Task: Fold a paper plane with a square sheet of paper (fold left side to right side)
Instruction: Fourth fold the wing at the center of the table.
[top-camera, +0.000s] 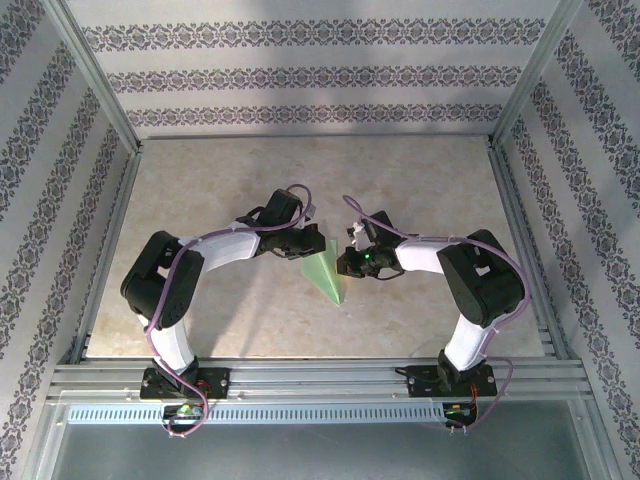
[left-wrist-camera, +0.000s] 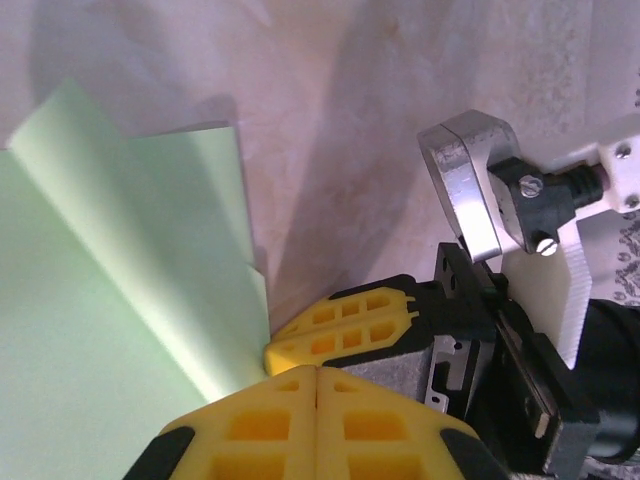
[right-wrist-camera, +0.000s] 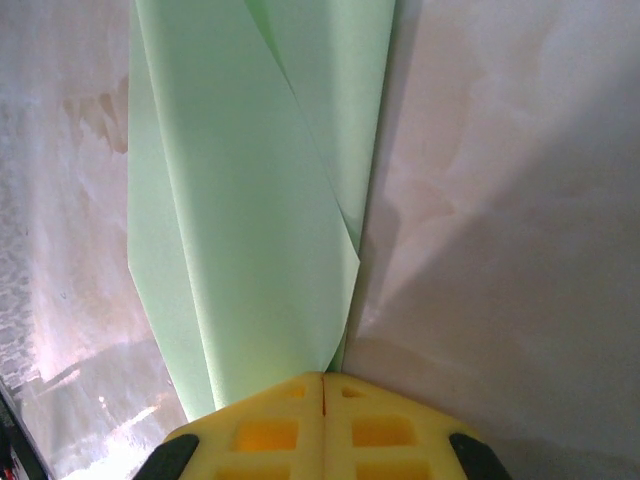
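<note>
The right claw (right-wrist-camera: 322, 377) sits closed against the plain green paper plane (right-wrist-camera: 240, 220), the left claw closed above it.

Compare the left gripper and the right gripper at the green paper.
The left gripper hovers over the green paper from its left, near the wide end; the right gripper meets it from its right, nearer the tip. In the wrist views the paper lies off to the left gripper's side but runs straight ahead of the right gripper. Both have jaws shut.
</note>
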